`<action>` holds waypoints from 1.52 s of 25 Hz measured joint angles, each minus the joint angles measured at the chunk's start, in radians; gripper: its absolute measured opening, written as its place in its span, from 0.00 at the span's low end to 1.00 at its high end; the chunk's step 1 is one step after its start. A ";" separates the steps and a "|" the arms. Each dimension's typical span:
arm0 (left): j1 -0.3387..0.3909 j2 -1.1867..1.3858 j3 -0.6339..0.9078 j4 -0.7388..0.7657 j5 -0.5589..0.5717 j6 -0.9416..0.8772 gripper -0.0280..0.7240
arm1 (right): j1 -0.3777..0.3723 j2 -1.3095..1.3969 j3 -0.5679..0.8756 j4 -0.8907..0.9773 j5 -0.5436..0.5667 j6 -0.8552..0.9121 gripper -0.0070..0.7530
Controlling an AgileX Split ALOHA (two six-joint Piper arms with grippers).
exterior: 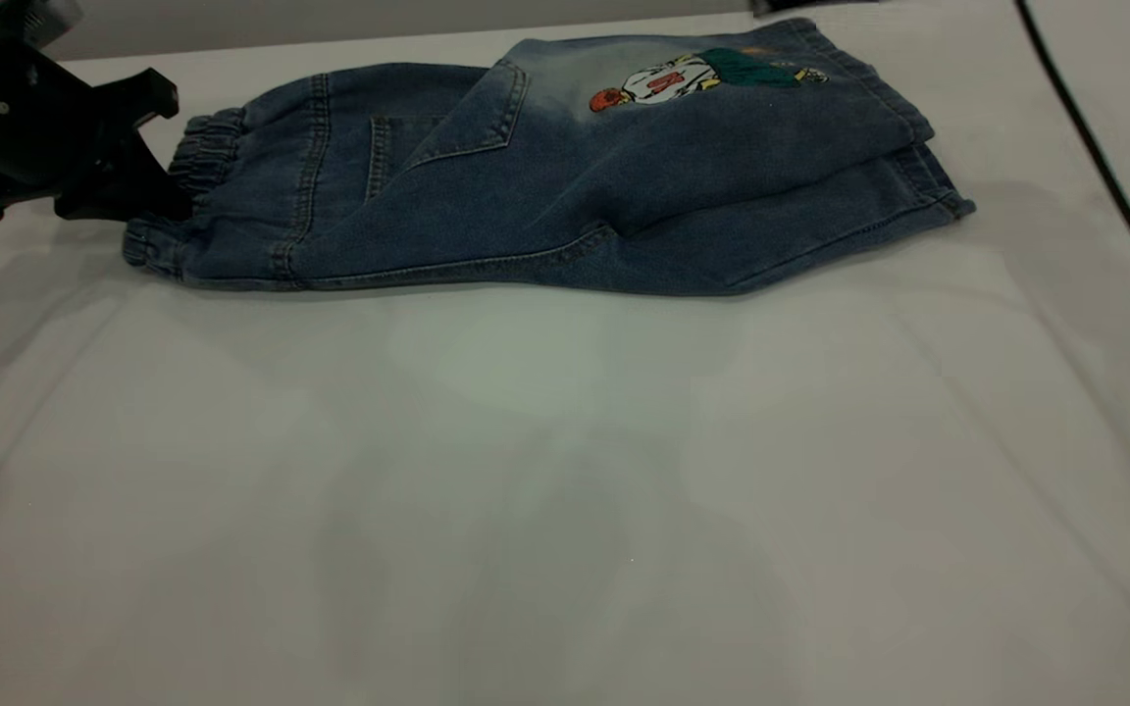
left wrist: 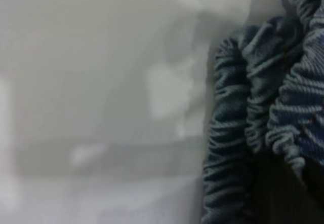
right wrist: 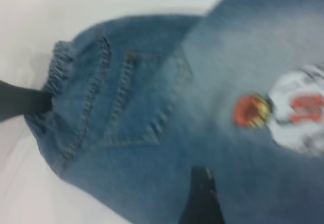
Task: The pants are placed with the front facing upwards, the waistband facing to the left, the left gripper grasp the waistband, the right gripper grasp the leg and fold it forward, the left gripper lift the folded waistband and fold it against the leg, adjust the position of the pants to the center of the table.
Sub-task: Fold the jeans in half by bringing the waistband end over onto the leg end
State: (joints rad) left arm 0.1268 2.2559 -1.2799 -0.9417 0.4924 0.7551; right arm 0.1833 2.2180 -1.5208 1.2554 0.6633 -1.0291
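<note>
At table's [exterior: 565, 490] left, left gripper [exterior: 148, 186] seemingly clamps waistband [exterior: 194, 167]; right gripper's [right wrist: 202, 198] jaws unreadable.

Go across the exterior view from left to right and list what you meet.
left gripper → waistband → patch pocket → cartoon figure print → leg hems → black cable

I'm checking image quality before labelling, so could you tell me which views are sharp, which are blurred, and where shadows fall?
Exterior view: sharp; the pants cast a soft shadow on the table, where faint creases show, and the left gripper is a dark, detail-poor shape at the waistband. Left wrist view: soft, with grey shadow patches. Right wrist view: blurred, the cartoon print smeared.
</note>
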 joint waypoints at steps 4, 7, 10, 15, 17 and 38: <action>0.000 -0.032 0.000 0.005 0.020 0.024 0.11 | 0.070 0.039 -0.068 -0.077 -0.025 0.082 0.62; 0.000 -0.064 0.000 0.005 0.028 0.026 0.11 | 0.117 0.079 -0.138 -0.192 -0.024 0.184 0.62; 0.000 -0.075 0.000 0.005 0.033 0.032 0.11 | 0.156 0.127 -0.222 -0.355 -0.002 0.323 0.62; 0.000 -0.075 0.000 0.004 0.044 0.041 0.11 | 0.196 0.219 -0.381 -0.656 0.081 0.579 0.62; 0.000 -0.075 0.000 0.004 0.046 0.041 0.11 | 0.213 0.253 -0.441 -0.750 0.118 0.664 0.62; -0.051 -0.146 -0.168 -0.029 0.248 0.048 0.11 | 0.351 0.405 -0.651 -1.020 0.183 0.819 0.62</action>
State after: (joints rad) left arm 0.0754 2.1103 -1.4481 -0.9710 0.7404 0.8030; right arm 0.5348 2.6233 -2.1716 0.2357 0.8462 -0.2097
